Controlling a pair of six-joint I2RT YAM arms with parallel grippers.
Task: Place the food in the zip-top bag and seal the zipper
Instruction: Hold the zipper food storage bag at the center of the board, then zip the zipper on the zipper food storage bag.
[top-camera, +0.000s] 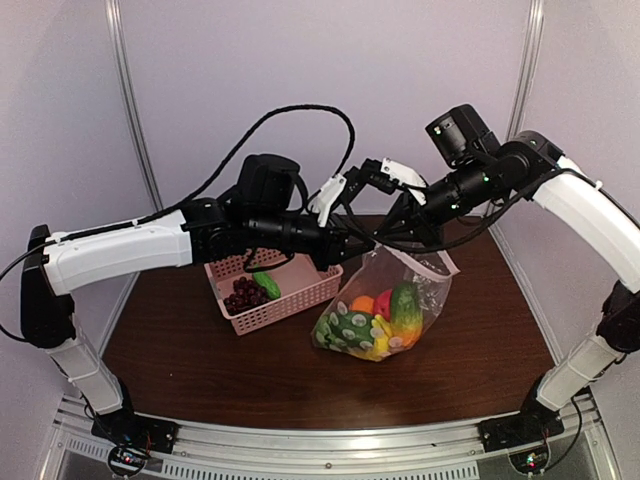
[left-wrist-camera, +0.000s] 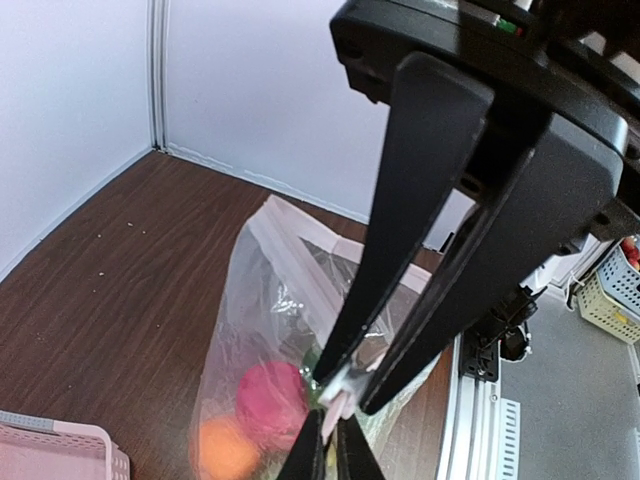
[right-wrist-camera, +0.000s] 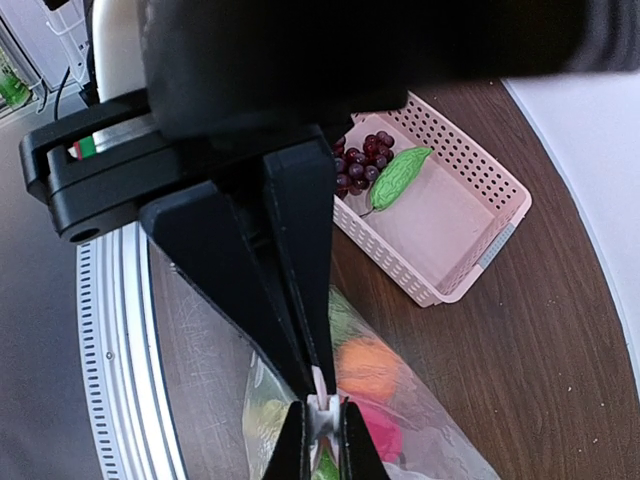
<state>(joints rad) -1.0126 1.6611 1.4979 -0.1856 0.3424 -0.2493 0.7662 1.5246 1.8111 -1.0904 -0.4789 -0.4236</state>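
- Left wrist view: the left gripper (left-wrist-camera: 330, 440), at the bottom middle of the frame, has its fingers pinched shut on the zipper (left-wrist-camera: 338, 395).
- The right gripper (left-wrist-camera: 345, 385) reaches down from the upper right of that view. It is clamped on the same white strip, tip to tip with the left one.
- The bag (top-camera: 425, 285) hangs from this double grip at the centre of the top view. Its lower end rests on the table (top-camera: 200, 350).
- Toy food (top-camera: 375, 320) fills the bottom of the bag: orange, red, green and yellow pieces.
- Grapes (top-camera: 245, 293) and a green vegetable (top-camera: 267, 284) lie in the pink basket (top-camera: 300, 300), just left of the bag.
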